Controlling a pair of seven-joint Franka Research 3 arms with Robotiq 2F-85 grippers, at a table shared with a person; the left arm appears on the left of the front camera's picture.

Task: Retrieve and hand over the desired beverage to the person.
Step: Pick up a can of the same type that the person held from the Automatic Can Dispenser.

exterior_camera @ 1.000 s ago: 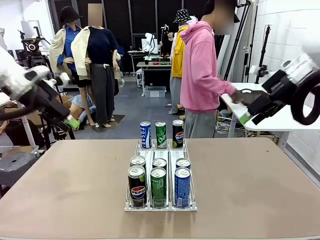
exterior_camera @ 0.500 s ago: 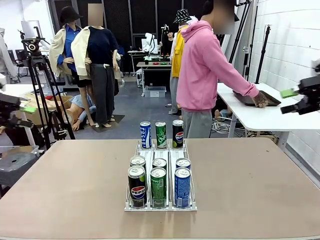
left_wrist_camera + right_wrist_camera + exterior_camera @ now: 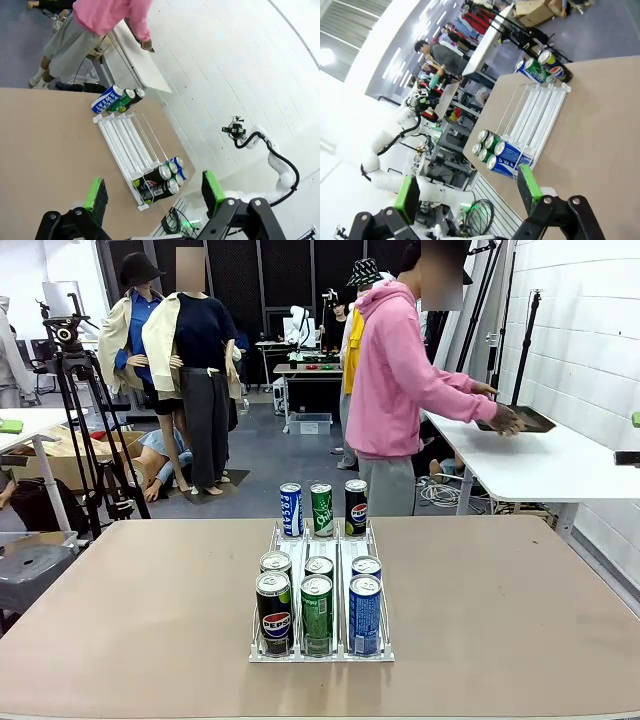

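Green pads first. Your left gripper (image 3: 154,197) stands with its jaws wide and nothing between them. Your right gripper (image 3: 467,192) is the same, wide and empty. Each hangs high above the table (image 3: 520,620), one off either side.

Below and ahead of both grippers is the wire rack (image 3: 320,655), white, three lanes, in the middle of the table. Its long axis runs away from the robot toward the far edge.
- Near cans (image 3: 317,605): six in two rows, black, green and blue across.
- Far cans (image 3: 322,510): three at the rack's far end, blue, green and black.

All stand upright, so each can's long axis is vertical. A side-on grip around the body looks the natural approach.

The rack sits about midway between the arms, and neither gripper is plainly closer. At the near end the black lane lies toward the left gripper's side and the blue toward the right's. At the far end it is reversed.

Beyond the rack, at the far edge, is the person (image 3: 400,380) in a pink hoodie. They are turned sideways to a white side table (image 3: 560,465), busy at a dark tray (image 3: 525,422). No hand is held out and there is no pointing, so you cannot tell which drink is wanted. No can is lifted, so the task looks to be at its start. Hold for a cue before you pick a lane.
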